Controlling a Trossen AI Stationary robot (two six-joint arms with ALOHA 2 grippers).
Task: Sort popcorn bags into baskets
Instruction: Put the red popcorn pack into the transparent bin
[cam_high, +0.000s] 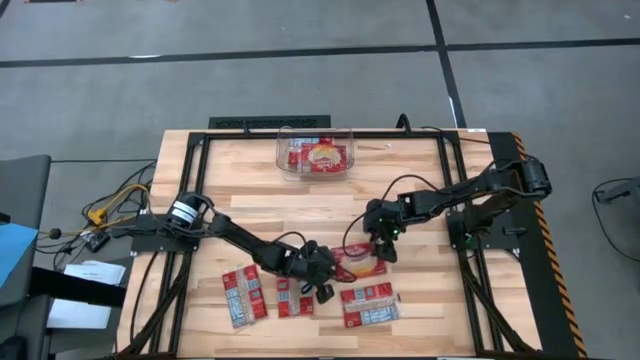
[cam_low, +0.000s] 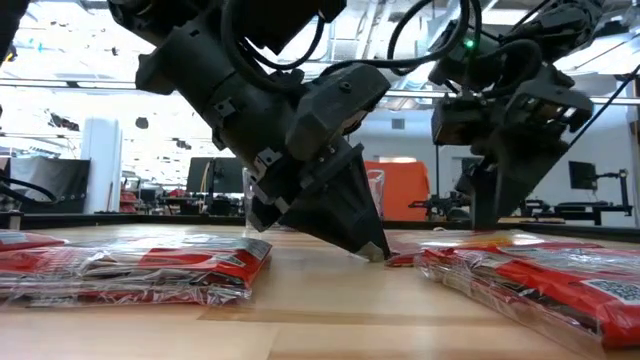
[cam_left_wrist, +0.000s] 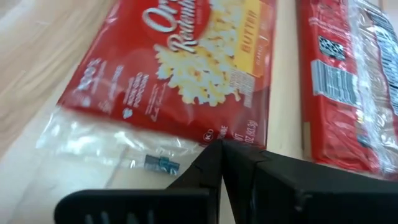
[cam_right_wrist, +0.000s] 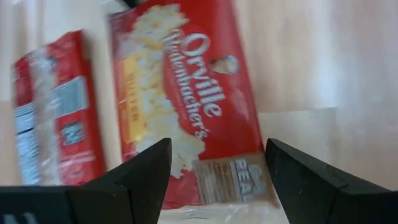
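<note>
A red popcorn bag with a yellowish popcorn picture (cam_high: 358, 262) lies flat on the table between my two grippers. My left gripper (cam_high: 322, 276) is shut, and its tips (cam_left_wrist: 221, 148) are down at the bag's clear sealed end. My right gripper (cam_high: 383, 243) is open above the bag's other end, one finger (cam_right_wrist: 144, 171) on each side of it (cam_right_wrist: 186, 106), touching nothing. The clear basket (cam_high: 317, 153) stands at the far edge with a bag inside. Three more bags (cam_high: 243, 293) (cam_high: 296, 297) (cam_high: 369, 305) lie flat near the near edge. My left gripper's shut fingertips (cam_low: 375, 250) meet the bag's clear sealed edge (cam_left_wrist: 186, 144) near one corner, slanting down from the table's left and slightly far side. The bag lies flat on the table. I cannot tell whether the tips pinch the film or only press on it.
A red-and-white bag (cam_left_wrist: 348, 81) lies right beside the one between the grippers. Bare wood stretches between the grippers and the basket (cam_high: 320, 205). A black frame (cam_high: 300, 126) runs along the table's far edge, and cables lie off the left side (cam_high: 115, 205).
</note>
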